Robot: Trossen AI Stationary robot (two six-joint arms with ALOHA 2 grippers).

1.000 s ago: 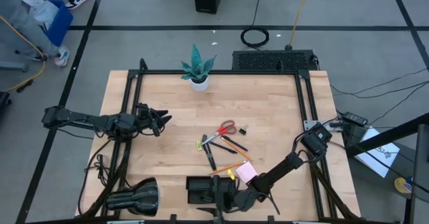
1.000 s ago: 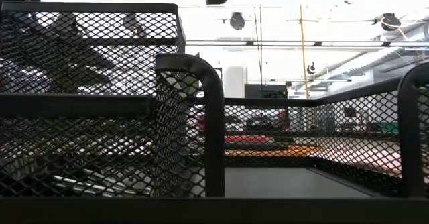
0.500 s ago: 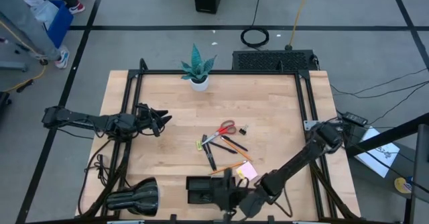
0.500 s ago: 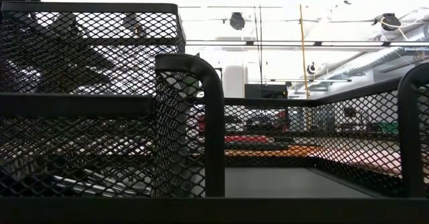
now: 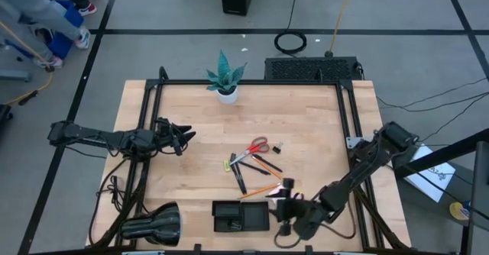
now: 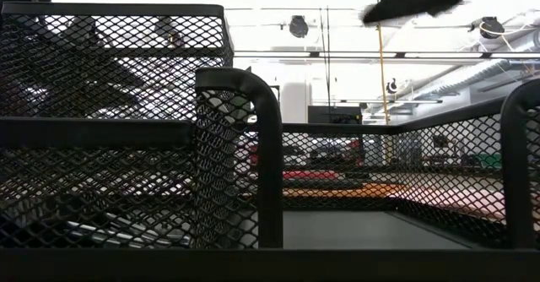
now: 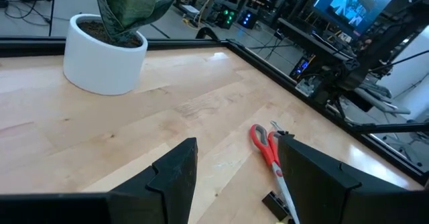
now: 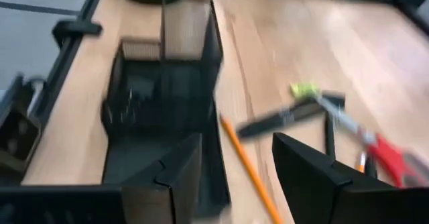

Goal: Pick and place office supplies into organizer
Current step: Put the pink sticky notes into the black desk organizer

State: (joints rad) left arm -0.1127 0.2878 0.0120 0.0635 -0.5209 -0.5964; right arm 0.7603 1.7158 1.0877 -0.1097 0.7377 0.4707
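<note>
Low view: maybe organizer (image 6: pixel 236 147) mesh only

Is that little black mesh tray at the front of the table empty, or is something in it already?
Not quite empty, as far as it shows: the organizer has small silvery items in one compartment in the high view, and the scissors and pencil lie outside it.

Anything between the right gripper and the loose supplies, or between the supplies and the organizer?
Nothing visible. The right gripper, jaws open and empty, hangs beside the organizer. The orange pencil, pens and scissors lie on bare table next to it.
</note>
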